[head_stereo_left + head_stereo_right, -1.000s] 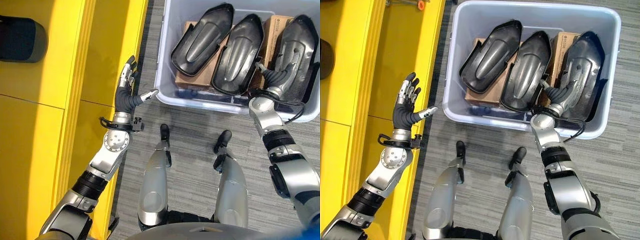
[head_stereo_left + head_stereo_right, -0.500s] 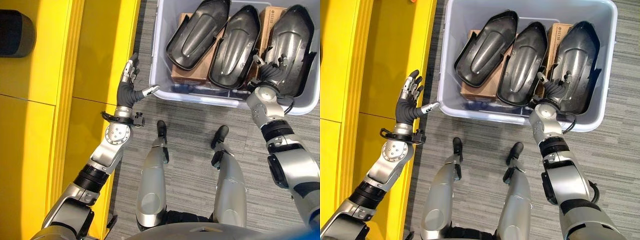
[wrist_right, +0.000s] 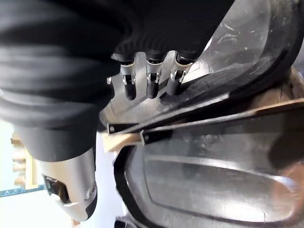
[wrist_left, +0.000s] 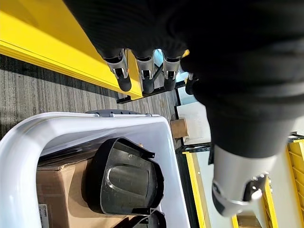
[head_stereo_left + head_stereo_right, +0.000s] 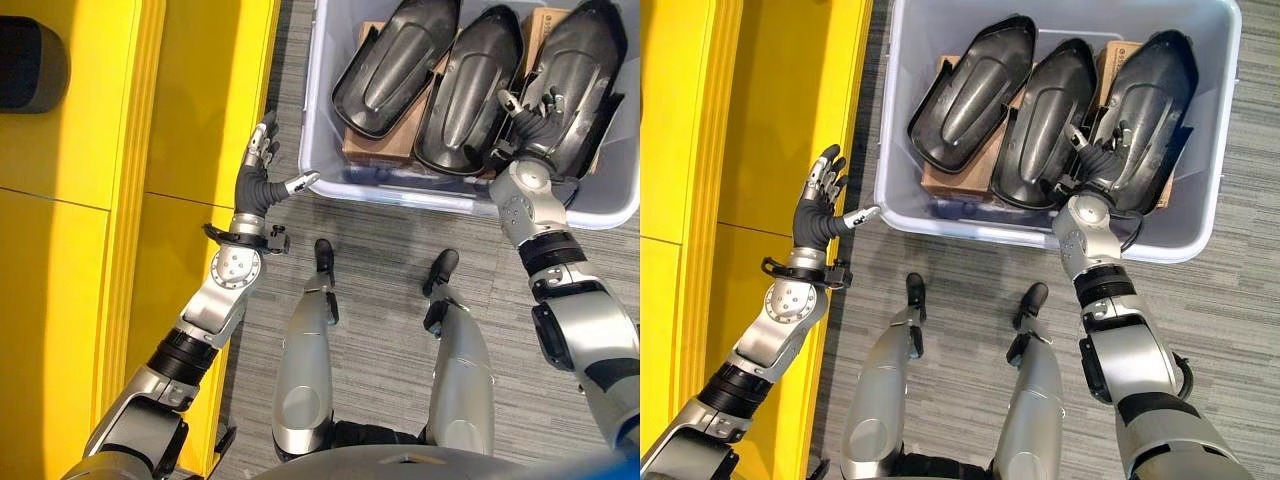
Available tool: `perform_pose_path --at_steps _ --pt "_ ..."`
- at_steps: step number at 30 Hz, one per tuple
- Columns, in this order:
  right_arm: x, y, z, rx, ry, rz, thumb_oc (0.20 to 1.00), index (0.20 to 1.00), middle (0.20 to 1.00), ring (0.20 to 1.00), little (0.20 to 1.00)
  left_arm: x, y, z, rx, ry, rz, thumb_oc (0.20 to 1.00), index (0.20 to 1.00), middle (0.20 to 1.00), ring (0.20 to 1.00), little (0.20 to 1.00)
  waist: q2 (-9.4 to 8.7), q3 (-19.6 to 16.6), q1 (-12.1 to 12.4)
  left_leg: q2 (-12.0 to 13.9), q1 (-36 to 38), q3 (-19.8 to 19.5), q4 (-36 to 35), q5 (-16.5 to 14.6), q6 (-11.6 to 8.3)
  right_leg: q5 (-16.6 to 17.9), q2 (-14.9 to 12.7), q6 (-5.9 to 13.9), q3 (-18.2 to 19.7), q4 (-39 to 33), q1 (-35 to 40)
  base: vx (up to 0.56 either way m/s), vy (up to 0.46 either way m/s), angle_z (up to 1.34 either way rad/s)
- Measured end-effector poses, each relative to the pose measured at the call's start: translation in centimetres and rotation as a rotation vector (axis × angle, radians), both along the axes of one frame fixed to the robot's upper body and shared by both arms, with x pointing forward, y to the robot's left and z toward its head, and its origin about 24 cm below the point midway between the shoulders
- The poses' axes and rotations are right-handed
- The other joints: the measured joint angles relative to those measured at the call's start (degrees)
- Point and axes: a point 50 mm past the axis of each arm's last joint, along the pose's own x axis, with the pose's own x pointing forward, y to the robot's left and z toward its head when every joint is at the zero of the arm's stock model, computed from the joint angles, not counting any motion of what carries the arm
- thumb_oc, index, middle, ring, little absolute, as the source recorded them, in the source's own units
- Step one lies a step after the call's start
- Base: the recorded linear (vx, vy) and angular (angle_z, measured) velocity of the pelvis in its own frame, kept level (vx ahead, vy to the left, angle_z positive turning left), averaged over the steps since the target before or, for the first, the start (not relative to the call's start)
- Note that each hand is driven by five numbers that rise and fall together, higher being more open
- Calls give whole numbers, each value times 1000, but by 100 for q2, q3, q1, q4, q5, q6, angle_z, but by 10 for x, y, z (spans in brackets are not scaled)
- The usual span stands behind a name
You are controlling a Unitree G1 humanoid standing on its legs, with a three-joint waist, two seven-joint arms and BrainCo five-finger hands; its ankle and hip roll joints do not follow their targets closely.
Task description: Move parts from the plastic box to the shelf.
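A pale plastic box (image 5: 960, 222) stands on the floor ahead. Three black shell-shaped parts lie side by side in it: the left part (image 5: 975, 95), the middle part (image 5: 1040, 120) and the right part (image 5: 1150, 100). My right hand (image 5: 1102, 160) is spread open over the near end of the right part, its fingers (image 3: 152, 83) just above that part's rim (image 3: 213, 109). My left hand (image 5: 255, 185) is raised open between the yellow shelf (image 5: 100, 200) and the box's near left corner, holding nothing. Its thumb points at the box's rim (image 4: 19, 156).
Brown cardboard boxes (image 5: 375, 150) lie under the parts inside the plastic box. A dark rounded object (image 5: 30, 65) rests on the shelf at the far left. Grey striped carpet (image 5: 1220, 300) surrounds the box.
My right hand has turned and shifted a little left and down above the right part's shell, with fingers spread. The left hand has barely moved. The camera shifted slightly.
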Motion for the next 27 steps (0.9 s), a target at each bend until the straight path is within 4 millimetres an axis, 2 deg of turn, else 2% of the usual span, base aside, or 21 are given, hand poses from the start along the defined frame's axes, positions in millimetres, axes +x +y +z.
perform_pose_path --at_steps 6,9,10,12,13,14,16,21,24,25,26,27 --pt "0 16 2 -16 -12 49 1000 1000 1000 1000 1000 -2 2 -7 -28 33 0 1000 1000 1000 1000 1000 0 0 12 4 11 5 27 4 -1 -5 0 -15 2 15 18 13 19 0" --pt "-7 11 10 -200 -47 -184 1000 1000 1000 1000 1000 -2 1 -6 -29 32 -4 1000 1000 1000 1000 1000 3 1 79 -1 10 11 51 2 2 2 -6 -12 14 19 17 1 64 -1" --pt "-14 12 27 -279 -139 -267 1000 1000 1000 1000 1000 -3 -2 -10 -27 44 -9 1000 1000 1000 1000 1000 6 3 65 -3 9 10 52 1 4 6 -9 -7 20 16 14 -15 57 -1" --pt "-19 13 38 -328 -197 -327 1000 1000 1000 1000 1000 -4 -5 -14 -26 57 -19 1000 1000 1000 1000 1000 13 6 55 -4 8 17 51 0 5 7 -6 -8 25 1 13 -10 66 -4" --pt "-33 21 62 -448 -342 -437 1000 1000 1000 1000 1000 -6 -7 -17 -29 64 -16 1000 1000 1000 1000 1000 54 16 39 -9 4 62 33 -16 32 53 1 16 62 -78 4 8 49 -11" --pt "-41 26 75 -554 -429 -525 1000 1000 1000 1000 1000 -7 -8 -21 -37 76 -11 1000 1000 1000 1000 1000 64 15 30 -9 11 101 33 -14 27 81 4 11 77 -112 8 13 41 -11" --pt "-46 20 82 -676 -449 -648 1000 1000 1000 1000 1000 -7 -6 -19 -55 64 12 1000 1000 1000 1000 1000 72 17 80 -9 16 111 33 -14 27 82 4 9 76 -111 11 6 12 -2" --pt "-56 10 90 -683 -489 -782 1000 1000 1000 1000 1000 -11 1 -23 -55 65 39 1000 1000 1000 1000 1000 86 19 70 -9 26 121 34 -14 28 98 6 0 79 -110 12 2 6 0" --pt "-55 -4 77 -616 -379 -816 1000 1000 1000 1000 1000 -11 2 -21 -73 48 37 1000 1000 1000 1000 1000 86 19 59 -11 30 145 33 -15 28 122 14 9 112 -152 12 -10 12 -3" --pt "-53 -10 65 -564 -316 -802 1000 1000 1000 1000 1000 -12 2 -21 -81 42 36 1000 1000 1000 1000 1000 84 18 36 -12 24 142 27 -16 31 137 21 18 114 -189 25 -13 -3 -3" --pt "-48 -21 35 -482 -165 -787 1000 1000 1000 1000 1000 -13 2 -20 -87 33 35 1000 1000 1000 1000 1000 84 18 0 -17 5 148 19 -18 33 158 22 31 119 -245 15 -16 -1 -5" --pt "-47 -24 19 -449 -96 -774 1000 1000 1000 1000 1000 -13 3 -20 -90 29 39 1000 1000 1000 1000 1000 84 18 -13 -17 -9 161 14 -18 34 193 32 43 131 -303 10 -17 1 -8"
